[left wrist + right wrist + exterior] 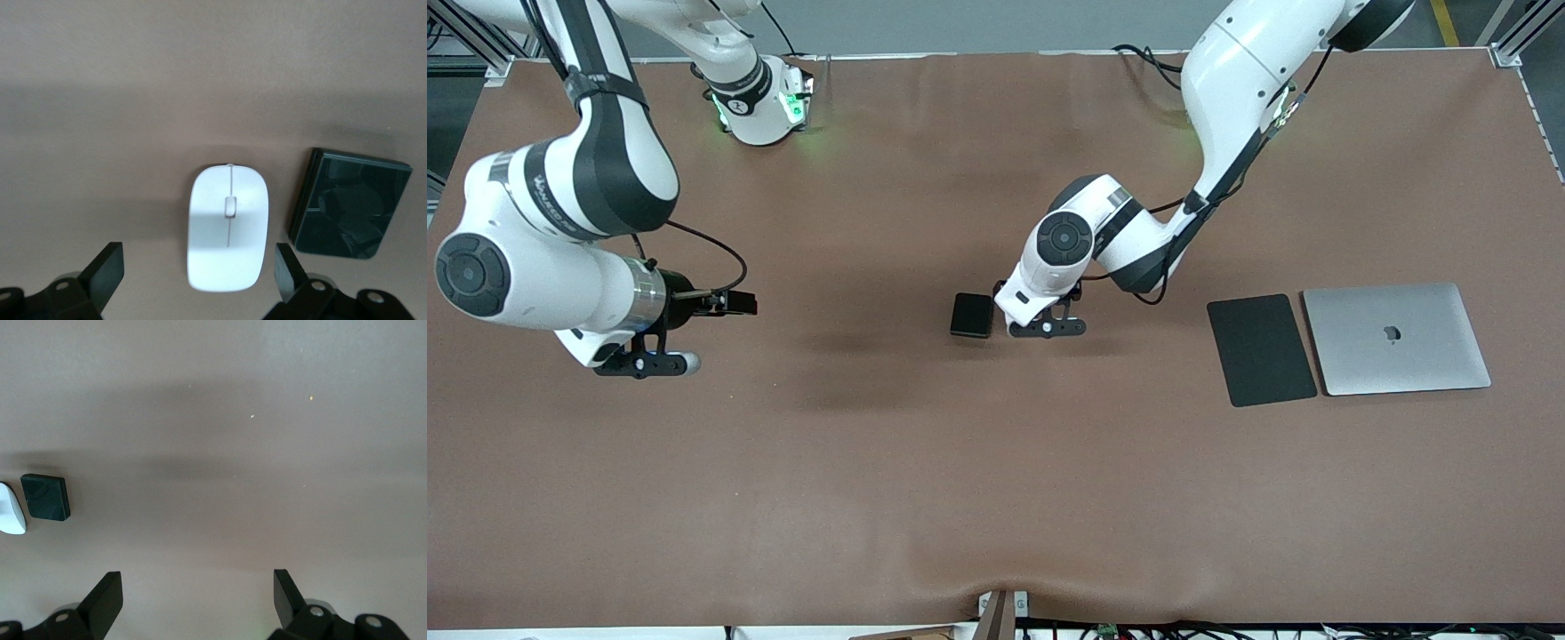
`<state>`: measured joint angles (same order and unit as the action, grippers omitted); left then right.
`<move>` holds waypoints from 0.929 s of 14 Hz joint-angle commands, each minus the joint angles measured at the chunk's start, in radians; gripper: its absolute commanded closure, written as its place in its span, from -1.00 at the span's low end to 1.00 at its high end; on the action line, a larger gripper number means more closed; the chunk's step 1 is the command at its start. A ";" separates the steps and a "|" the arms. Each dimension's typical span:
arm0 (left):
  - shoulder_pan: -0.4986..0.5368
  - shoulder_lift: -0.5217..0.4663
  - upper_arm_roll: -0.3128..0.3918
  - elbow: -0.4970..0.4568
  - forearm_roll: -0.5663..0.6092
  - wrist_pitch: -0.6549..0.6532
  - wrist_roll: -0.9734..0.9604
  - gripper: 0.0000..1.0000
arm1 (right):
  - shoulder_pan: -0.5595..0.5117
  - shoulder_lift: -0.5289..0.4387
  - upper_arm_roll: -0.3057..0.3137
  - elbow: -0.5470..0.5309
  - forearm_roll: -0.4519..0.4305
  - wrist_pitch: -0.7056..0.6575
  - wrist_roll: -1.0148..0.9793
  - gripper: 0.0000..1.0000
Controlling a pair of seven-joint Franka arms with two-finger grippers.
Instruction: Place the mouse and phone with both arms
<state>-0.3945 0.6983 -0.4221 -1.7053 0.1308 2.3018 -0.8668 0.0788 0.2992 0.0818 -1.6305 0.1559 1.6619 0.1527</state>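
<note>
The white mouse lies on the brown table mat beside the black phone. My left gripper is open and hangs low over the mouse, whose rear end lies between the two fingers without touching them. In the front view the left gripper hides the mouse, and the phone lies beside it toward the right arm's end. My right gripper is open and empty over bare mat at the right arm's end of the table. Its wrist view shows the phone and mouse far off.
A flat black mouse pad and a closed silver laptop lie side by side toward the left arm's end. The brown mat covers the whole table.
</note>
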 commanded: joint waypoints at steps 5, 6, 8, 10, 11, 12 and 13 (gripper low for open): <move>-0.055 0.055 0.025 0.013 0.066 0.061 -0.097 -0.91 | 0.136 -0.019 0.007 -0.042 0.019 0.137 0.129 -1.00; -0.058 0.059 0.026 0.015 0.069 0.065 -0.097 -0.88 | 0.159 -0.017 0.007 -0.037 0.019 0.156 0.175 -1.00; -0.058 0.078 0.026 0.016 0.079 0.086 -0.098 -0.80 | 0.194 -0.012 0.007 -0.032 0.016 0.159 0.234 -1.00; -0.060 0.092 0.026 0.016 0.079 0.102 -0.100 -0.72 | 0.252 -0.006 0.006 -0.032 0.013 0.167 0.321 -1.00; -0.063 0.096 0.026 0.018 0.079 0.107 -0.100 -0.66 | 0.275 0.006 0.006 -0.032 0.005 0.188 0.384 -1.00; -0.070 0.095 0.028 0.016 0.079 0.107 -0.100 -0.60 | 0.303 0.015 0.006 -0.034 -0.015 0.215 0.430 -1.00; -0.072 0.093 0.032 0.016 0.081 0.107 -0.100 -0.46 | 0.324 0.030 0.006 -0.035 -0.030 0.234 0.461 -1.00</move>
<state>-0.4410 0.7793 -0.4048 -1.7029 0.1788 2.3789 -0.9213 0.3571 0.3057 0.0950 -1.6606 0.1547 1.8568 0.5335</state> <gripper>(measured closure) 0.189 0.000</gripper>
